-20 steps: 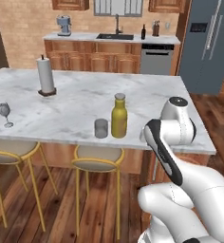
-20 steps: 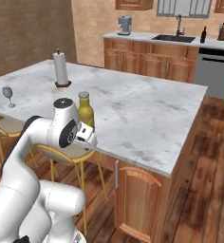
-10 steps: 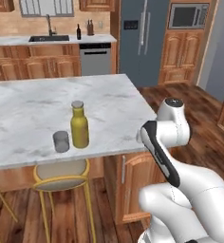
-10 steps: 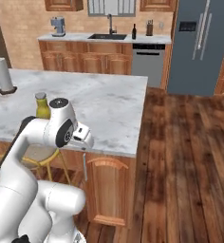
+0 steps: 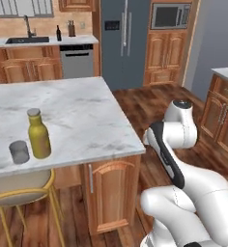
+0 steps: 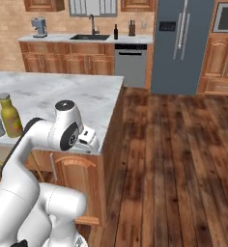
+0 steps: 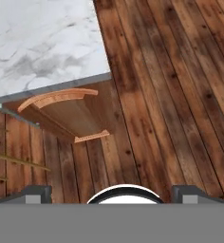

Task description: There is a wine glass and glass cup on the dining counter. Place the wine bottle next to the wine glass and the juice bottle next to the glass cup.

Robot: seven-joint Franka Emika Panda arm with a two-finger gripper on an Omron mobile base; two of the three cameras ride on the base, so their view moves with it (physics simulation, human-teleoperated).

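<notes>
The juice bottle (image 5: 38, 134) stands upright near the front edge of the dining counter (image 5: 82, 111) with the glass cup (image 5: 19, 151) just beside it on its left, while the gripper (image 7: 111, 192), jaws spread wide and empty, hangs over the wooden floor (image 7: 180, 95) off the counter's right corner.

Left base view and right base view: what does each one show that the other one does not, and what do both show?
Left base view alone: another counter at the right edge.

Right base view alone: a grey appliance on the back counter, left of the sink.

Both: the juice bottle beside the glass cup on the dining counter, the dark wine bottle by the sink, the refrigerator, the dishwasher, a microwave set in the cabinets, and a stool under the dining counter.
</notes>
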